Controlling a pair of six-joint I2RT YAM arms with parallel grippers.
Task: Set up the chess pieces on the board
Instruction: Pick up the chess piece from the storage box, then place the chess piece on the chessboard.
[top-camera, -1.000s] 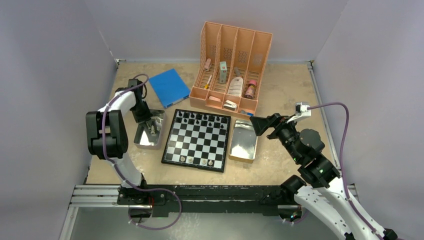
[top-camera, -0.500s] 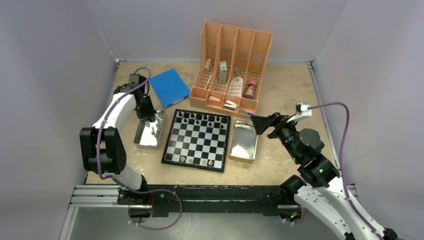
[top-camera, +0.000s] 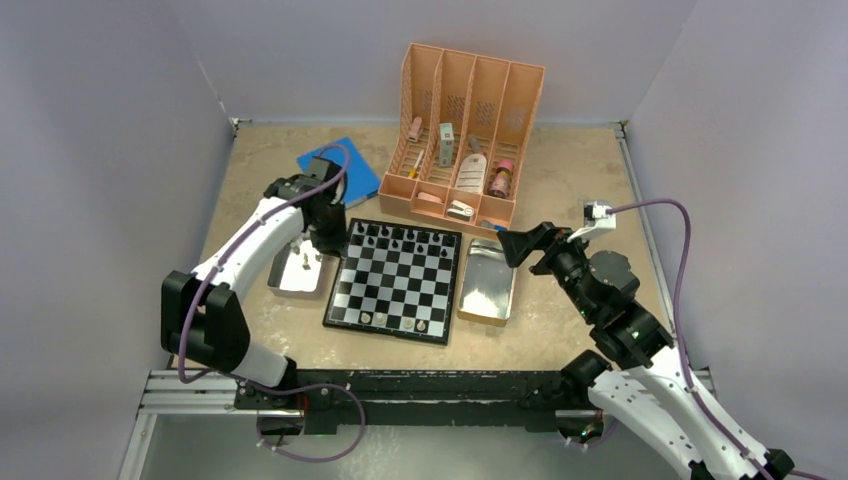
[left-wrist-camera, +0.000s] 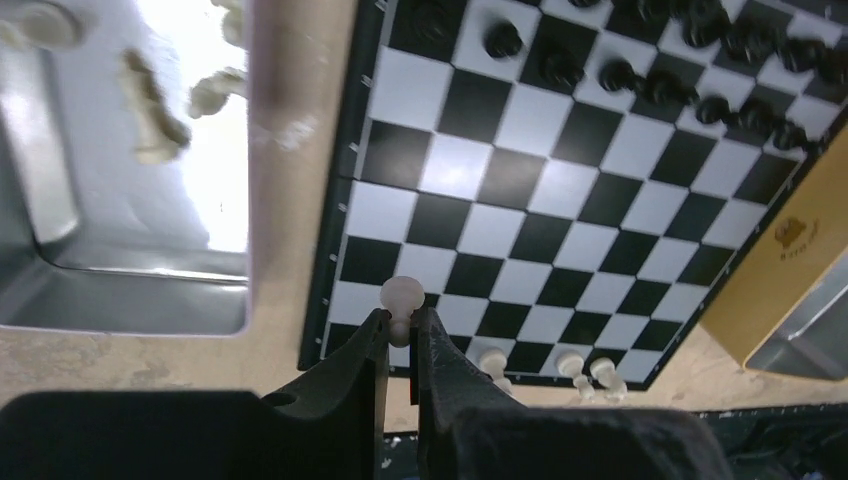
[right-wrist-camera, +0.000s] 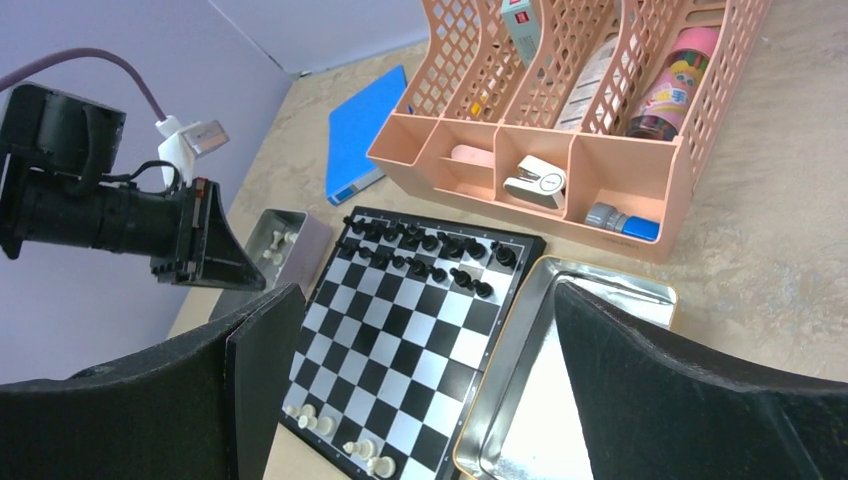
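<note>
Left arm has swung off the left tray (top-camera: 290, 280) since a second ago: it was down in that tray, and you now have the left fingers (top-camera: 332, 243) beside the far-left corner of the board (top-camera: 395, 282), between tray and board. Right arm is almost unchanged.

Left fingers: clenched on a white pawn (left-wrist-camera: 402, 297). In the left wrist view the two tips pinch its stem and the round head stands clear above them. The pawn shows against the squares by the board's left edge. You cannot tell from these views whether it touches the board.

Right fingers (top-camera: 512, 245): spread wide, nothing between them, hovering over the far end of the right tray (top-camera: 487, 290), near the board's far-right corner.

Board state:
- black pieces (top-camera: 400, 240) crowd the two far rows.
- four white pieces (top-camera: 395, 322) stand on the near row.
- the middle squares are bare.

Loose white pieces (left-wrist-camera: 150, 100) lie on their sides in the left tray, blurred in the wrist view, so you cannot name the types.

Surroundings: the peach organizer (top-camera: 465, 130) sits beyond the board on the table (top-camera: 560, 170). The blue book (top-camera: 362, 178) lies to its left, partly under the left arm.
</note>
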